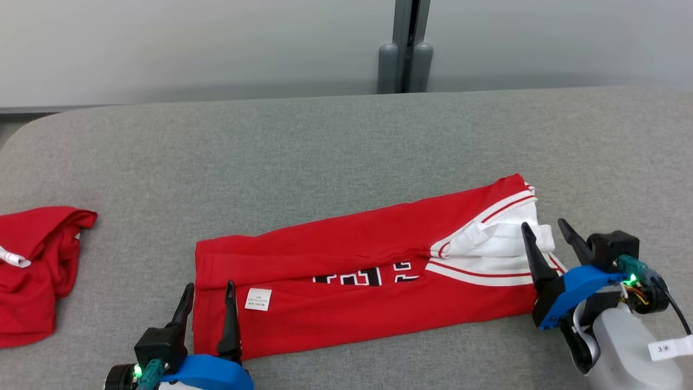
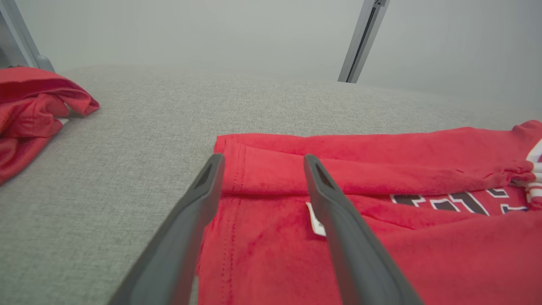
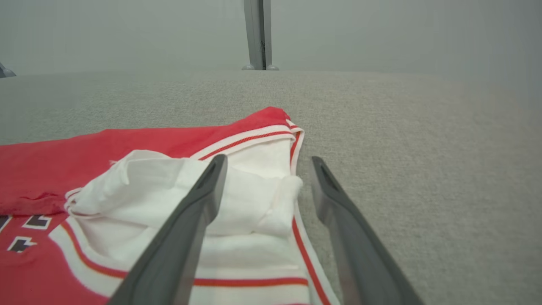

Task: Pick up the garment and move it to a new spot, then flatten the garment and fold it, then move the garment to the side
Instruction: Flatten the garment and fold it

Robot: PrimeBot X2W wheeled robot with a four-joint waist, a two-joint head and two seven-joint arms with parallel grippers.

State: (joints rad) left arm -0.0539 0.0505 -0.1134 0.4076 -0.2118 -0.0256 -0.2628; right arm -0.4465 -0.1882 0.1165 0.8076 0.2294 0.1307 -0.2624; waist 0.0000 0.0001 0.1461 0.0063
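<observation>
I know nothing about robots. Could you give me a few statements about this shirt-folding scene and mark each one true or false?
1. The red shirt lies as a long folded strip on the grey surface. True.
2. The left jaws are clamped on the shirt's hem. False: they stand open at that end, holding nothing.
3. Another red garment lies crumpled off to the left. True.
4. The shirt's white end lies by the left jaws. False: it lies by the right jaws, which are open too.
5. A small white label shows near the hem end. True.
</observation>
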